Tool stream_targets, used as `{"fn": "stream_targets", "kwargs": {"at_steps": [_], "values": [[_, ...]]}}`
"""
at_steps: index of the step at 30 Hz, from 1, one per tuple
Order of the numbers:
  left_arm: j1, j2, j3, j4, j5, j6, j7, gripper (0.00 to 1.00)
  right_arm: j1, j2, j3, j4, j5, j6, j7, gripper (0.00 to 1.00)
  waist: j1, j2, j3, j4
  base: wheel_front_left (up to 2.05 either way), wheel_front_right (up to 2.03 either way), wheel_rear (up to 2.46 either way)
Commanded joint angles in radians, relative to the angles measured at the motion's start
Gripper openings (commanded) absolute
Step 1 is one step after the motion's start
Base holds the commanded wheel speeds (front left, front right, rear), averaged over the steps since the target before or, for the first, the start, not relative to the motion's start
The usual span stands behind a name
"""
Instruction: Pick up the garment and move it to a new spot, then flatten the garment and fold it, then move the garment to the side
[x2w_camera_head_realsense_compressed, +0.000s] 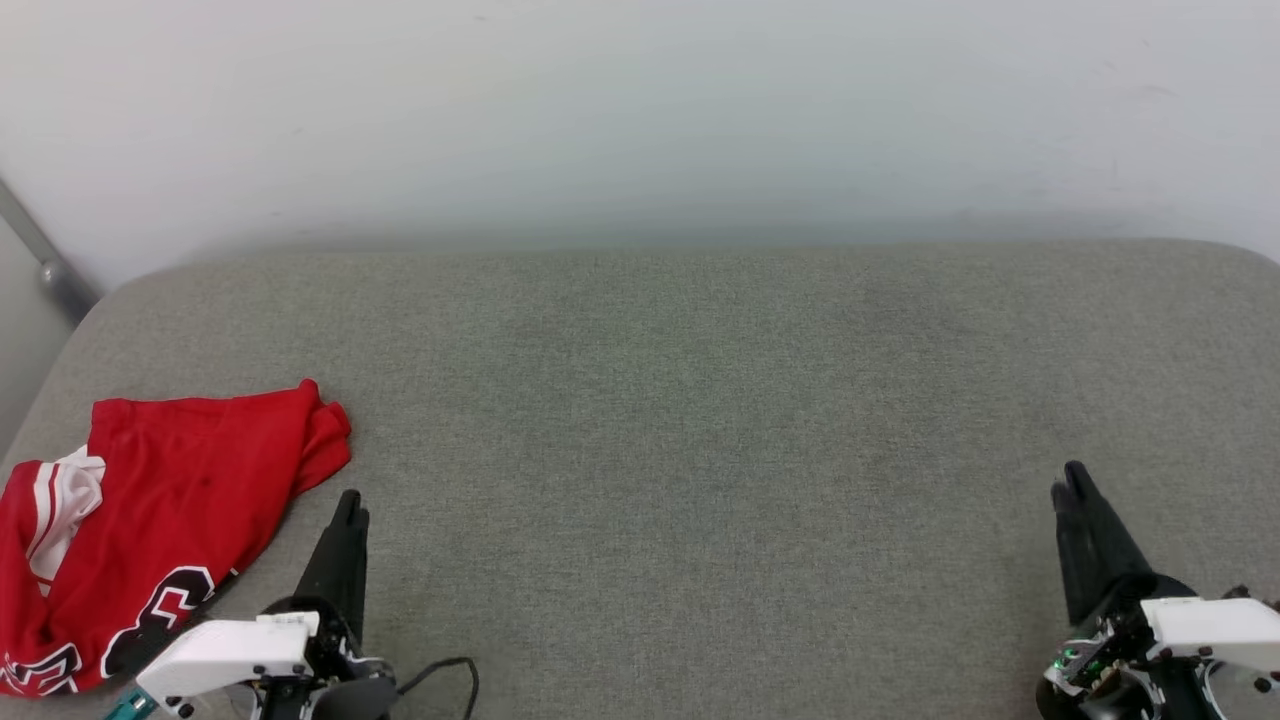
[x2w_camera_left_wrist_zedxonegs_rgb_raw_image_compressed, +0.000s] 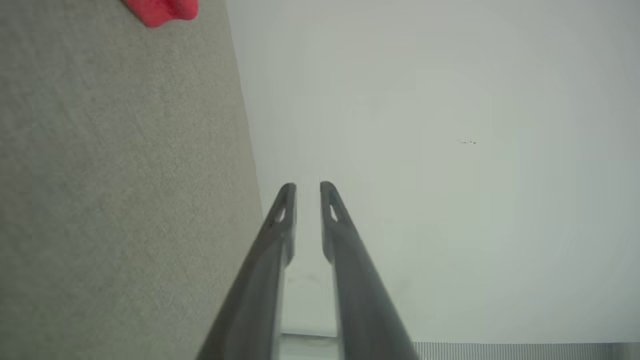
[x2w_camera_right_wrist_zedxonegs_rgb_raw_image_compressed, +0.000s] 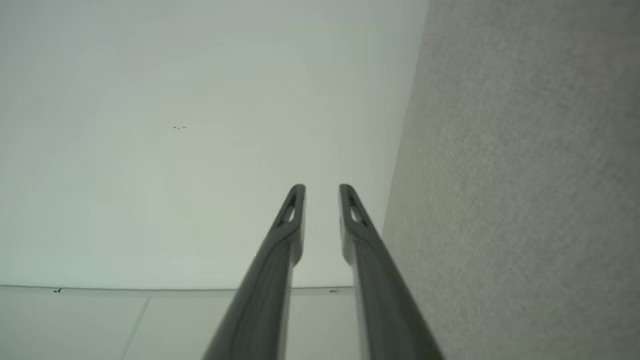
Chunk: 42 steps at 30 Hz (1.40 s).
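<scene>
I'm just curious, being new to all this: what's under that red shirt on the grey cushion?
The garment lies bunched on the grey cushion, which shows beside it. Its own folds overlap, with a white sleeve showing among them. Anything beneath the fabric is covered.

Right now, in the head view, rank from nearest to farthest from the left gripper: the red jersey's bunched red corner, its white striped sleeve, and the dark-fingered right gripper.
1. bunched red corner: just ahead and left of the left gripper.
2. white striped sleeve: farther out to the left.
3. right gripper: far across, on the right.
</scene>
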Motion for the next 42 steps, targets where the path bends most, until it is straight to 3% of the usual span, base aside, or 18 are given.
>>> {"fn": "stream_targets", "kwargs": {"at_steps": [1, 18, 42], "values": [[-0.011, 0.001, -0.008, -0.016, 0.003, 0.0, -0.005, 1.0, -0.008, -0.001, 0.004, -0.017, -0.003, 0.0, -0.006, 1.0, 0.0, -0.0001, 0.0, 0.0, 0.0, 0.0, 0.0], [-0.001, 0.003, -0.085, -0.095, 0.101, 0.0, -0.091, 1.0, 0.014, -0.011, 0.05, -0.064, -0.137, 0.0, -0.092, 1.0, 0.0, -0.0001, -0.004, 0.0, 0.0, 0.0, 0.0], [0.011, 0.011, -0.146, -0.158, 0.602, 0.0, -0.183, 1.0, -0.006, -0.002, 0.058, -0.102, -0.628, 0.0, -0.174, 1.0, 0.0, -0.0001, -0.004, 0.005, 0.0, 0.0, 0.0]]}}
